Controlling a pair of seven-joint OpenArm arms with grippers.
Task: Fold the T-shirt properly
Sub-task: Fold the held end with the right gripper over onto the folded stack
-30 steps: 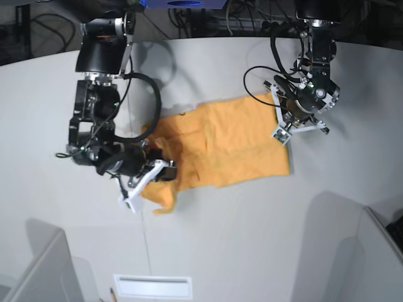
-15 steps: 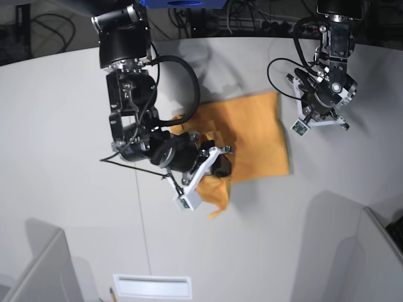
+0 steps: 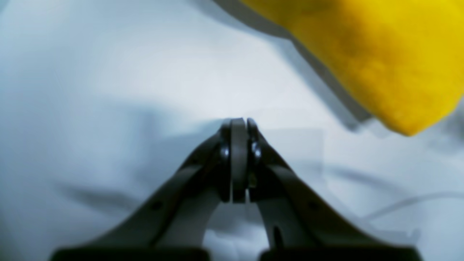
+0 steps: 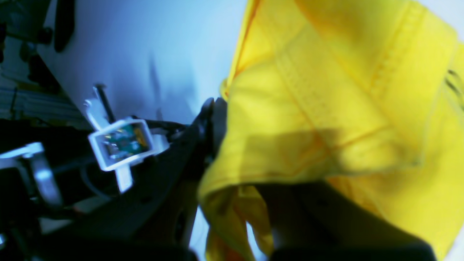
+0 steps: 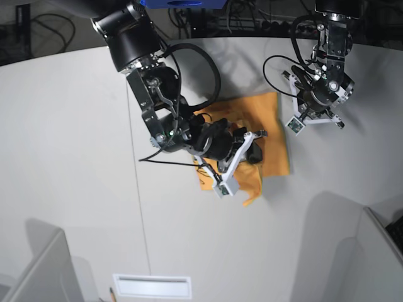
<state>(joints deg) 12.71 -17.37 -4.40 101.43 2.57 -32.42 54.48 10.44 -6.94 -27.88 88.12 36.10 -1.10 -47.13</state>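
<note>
The light-orange T-shirt (image 5: 276, 129) lies bunched on the white table (image 5: 69, 163), its left part lifted and carried over the rest. My right gripper (image 5: 254, 152) is shut on a fold of that fabric. In the right wrist view the cloth (image 4: 326, 108) drapes over the pinched fingers (image 4: 212, 119). My left gripper (image 5: 313, 107) hovers just right of the shirt's far edge. In the left wrist view its fingertips (image 3: 239, 127) are pressed together with nothing between them, and a corner of the T-shirt (image 3: 380, 54) hangs at the upper right. No lettering is visible.
Grey partitions stand at the lower left (image 5: 38, 270) and the lower right (image 5: 352, 251). A white slotted plate (image 5: 153, 286) lies at the table's front edge. Cables run behind the table's far rim.
My right arm has swung to the right, dragging the shirt's left side over the right side. The visible cloth is much narrower. My left arm drew off the shirt's corner.
</note>
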